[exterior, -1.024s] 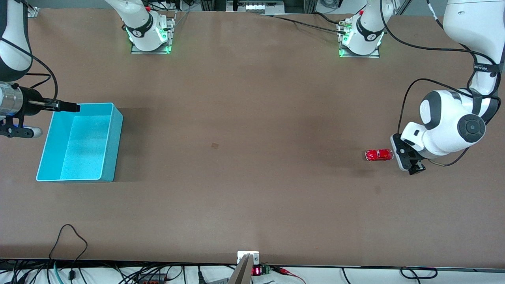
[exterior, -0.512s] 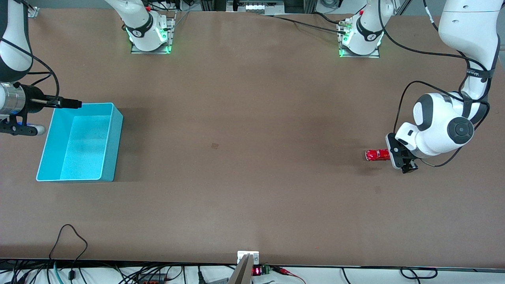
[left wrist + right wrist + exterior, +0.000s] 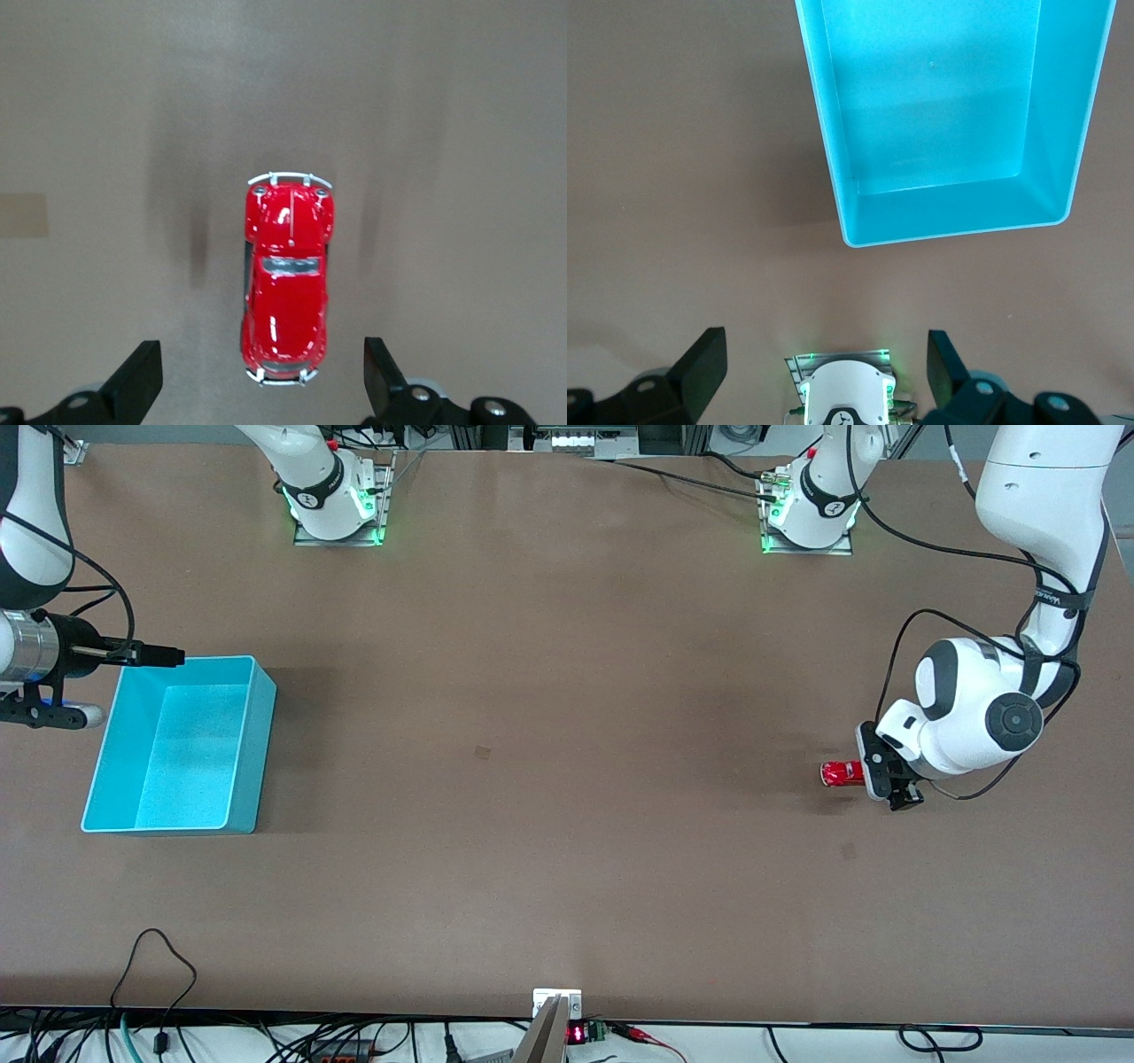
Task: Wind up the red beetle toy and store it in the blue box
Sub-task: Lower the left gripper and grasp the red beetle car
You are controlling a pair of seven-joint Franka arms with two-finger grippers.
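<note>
The red beetle toy stands on its wheels on the brown table toward the left arm's end. My left gripper hangs over one end of it and covers that end in the front view. In the left wrist view the beetle toy lies lengthwise, one bumper reaching in between the open gripper's dark fingertips, with a gap on each side. The blue box, nothing inside it, sits toward the right arm's end. My right gripper is open and hovers by the box's corner farthest from the camera. The box also shows in the right wrist view.
The two arm bases stand along the table's edge farthest from the camera. The right arm's base shows between the right gripper's fingers. A small tan mark lies mid-table. Cables trail along the nearest edge.
My left gripper has moved sideways from beside the toy to over its end, hiding part of it. The right gripper shifted slightly by the box corner. The toy and box stayed put.
</note>
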